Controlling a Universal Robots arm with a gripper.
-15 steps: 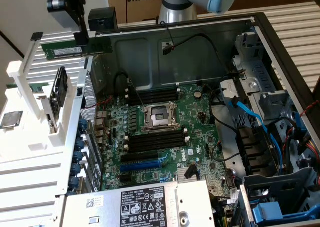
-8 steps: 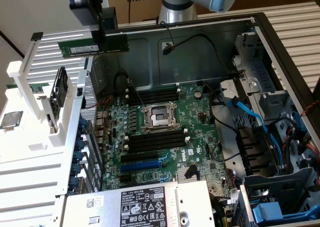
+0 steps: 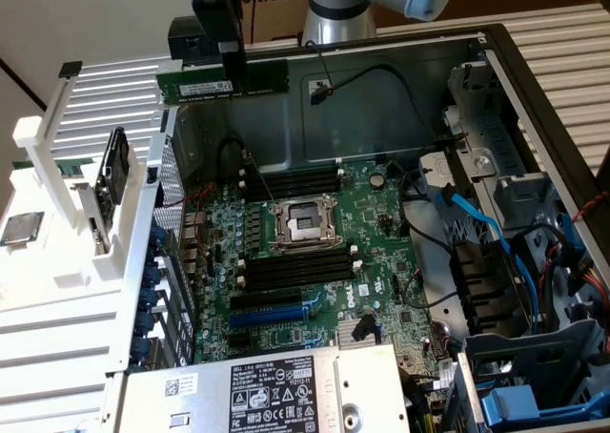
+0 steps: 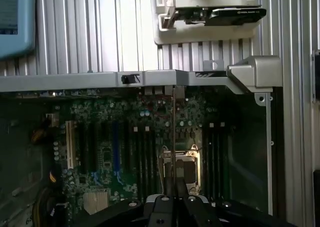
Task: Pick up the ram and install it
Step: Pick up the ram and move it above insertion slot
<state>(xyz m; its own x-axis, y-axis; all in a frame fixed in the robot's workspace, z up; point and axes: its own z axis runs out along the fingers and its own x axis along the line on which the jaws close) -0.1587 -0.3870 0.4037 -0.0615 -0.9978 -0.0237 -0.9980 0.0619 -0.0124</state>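
The pincer (image 3: 233, 63) is pinching the ram (image 3: 195, 84). Its black fingers come down from above and press onto the stick near the middle of its length. The ram hangs level with its long side running across the exterior view and its white label facing the camera. Both ends stick out past the pincer, the longer part toward the exterior view's left. It is in the air, touching nothing but the fingers, up by the rim of the open case (image 3: 400, 90) and well above the motherboard (image 3: 319, 295).

On that board two banks of black slots (image 3: 291, 180) flank the socket (image 3: 303, 225), one bank on each side, well apart from the ram.

From the wrist the ram (image 4: 173, 127) shows edge-on — a thin line running straight out from the pincer (image 4: 173, 191). The motherboard (image 4: 112, 142) lies beneath it, and the line crosses the socket (image 4: 184, 169), between the slot banks.
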